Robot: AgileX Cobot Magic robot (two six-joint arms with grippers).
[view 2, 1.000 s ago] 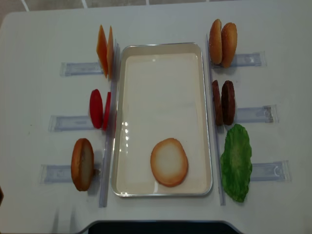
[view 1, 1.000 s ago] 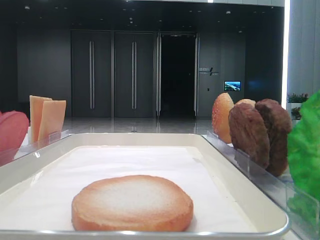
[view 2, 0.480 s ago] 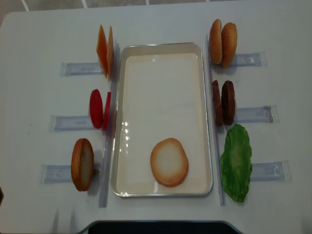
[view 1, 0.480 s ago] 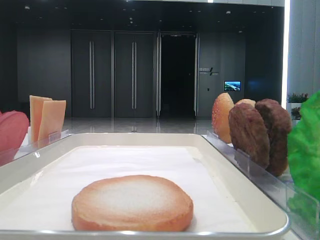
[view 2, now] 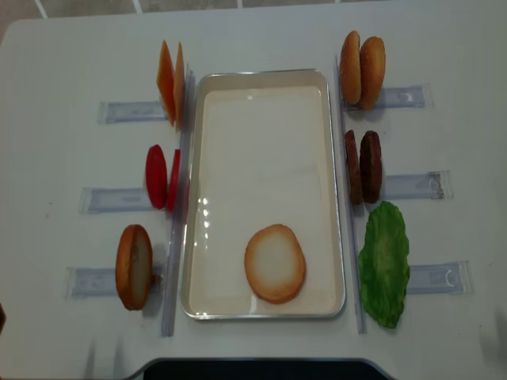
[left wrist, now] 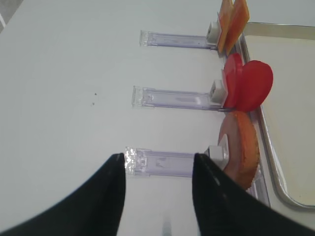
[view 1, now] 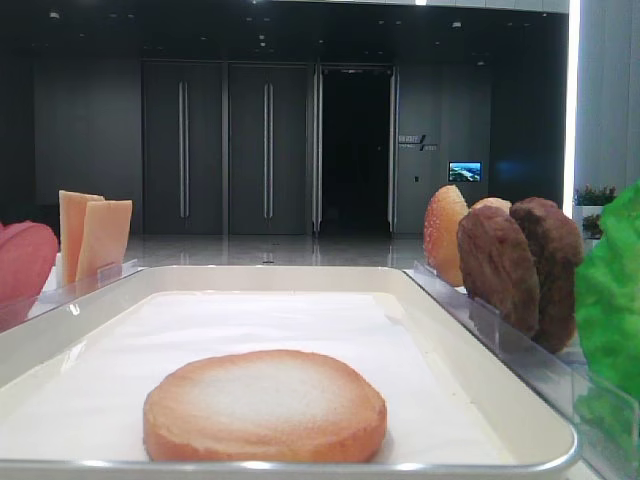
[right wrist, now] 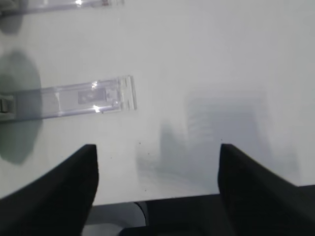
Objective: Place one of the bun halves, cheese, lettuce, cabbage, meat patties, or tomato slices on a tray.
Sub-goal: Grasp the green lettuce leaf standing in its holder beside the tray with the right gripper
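Tray (view 2: 265,79) sits lengthwise at the middle of the white counter (view 2: 71,63), one bun half (view 2: 274,263) lying flat on its paper liner, pale face up, near the tray's near short edge and slightly toward its right side; judged from this, one placement is already made. Remaining stock stands on edge in clear plastic holders (view 2: 127,112) ranged along both long sides of the tray, presumably so each piece presents a thin edge that open jaws can straddle. Along the left side, far to near: cheese (view 2: 171,81), tomato slices (view 2: 161,176), a single bun half (view 2: 134,267). Along the right side, far to near: a pair of bun halves (view 2: 362,70), meat patties (view 2: 363,166), lettuce (view 2: 384,263) leaning at the near end. No cabbage identified. Right tool (right wrist: 157,162): jaws spread wide, nothing between them, hovering over bare counter just beside the end of the lettuce's holder strip. Left tool (left wrist: 157,167): fingers apart, empty, above the counter near the outer end of the holder carrying the lone bun half. Neither tool touches any food. Writing: none legible on tray, holders or food; a small wall sign in the dark background of the low view is too small to read.
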